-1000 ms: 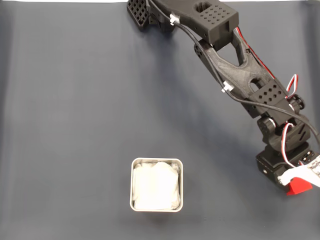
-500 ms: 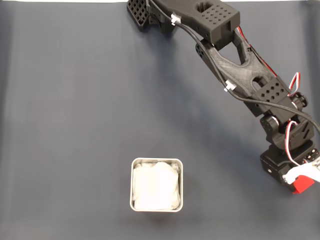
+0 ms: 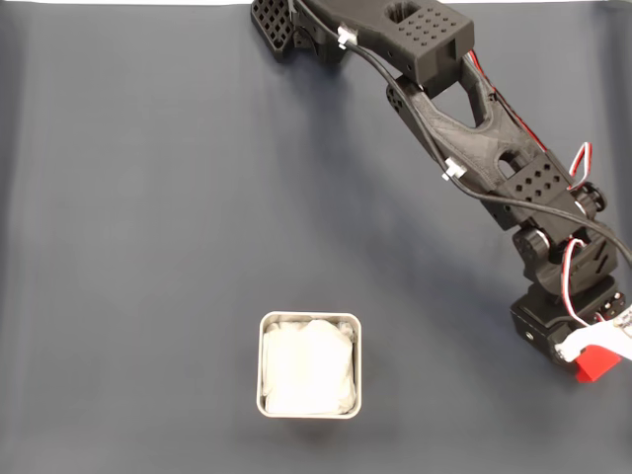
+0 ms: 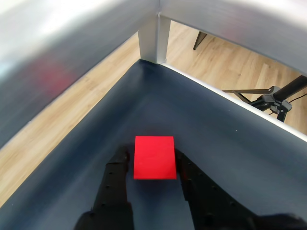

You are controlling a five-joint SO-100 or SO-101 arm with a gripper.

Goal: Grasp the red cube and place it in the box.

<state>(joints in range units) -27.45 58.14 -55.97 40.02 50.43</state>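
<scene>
The red cube (image 4: 154,157) sits just below the centre of the wrist view, between the two black jaws of the gripper (image 4: 152,159), whose fingers (image 4: 116,177) flank it on the left and right. The jaws appear closed against its sides, though whether the cube is lifted off the surface or resting on it cannot be told. In the fixed view the cube (image 3: 596,364) shows at the lower right edge of the frame, partly covered by a white part of the gripper (image 3: 591,354), over the dark blue-grey tabletop (image 3: 148,247).

The box (image 3: 309,364) stands at the lower middle of the fixed view, well apart from the cube and to its left. It is a square tin with rounded corners and a pale metal rim, and crumpled white lining fills its inside.

The black arm (image 3: 464,128) runs from the top centre of the fixed view down to the lower right, with a black cable and red and white wires along it.

In the wrist view the tabletop's corner lies at the upper middle of the frame, where a pale metal leg (image 4: 153,38) stands. Beyond it is a wooden floor (image 4: 220,62), and a black stand (image 4: 273,98) shows at the right.
</scene>
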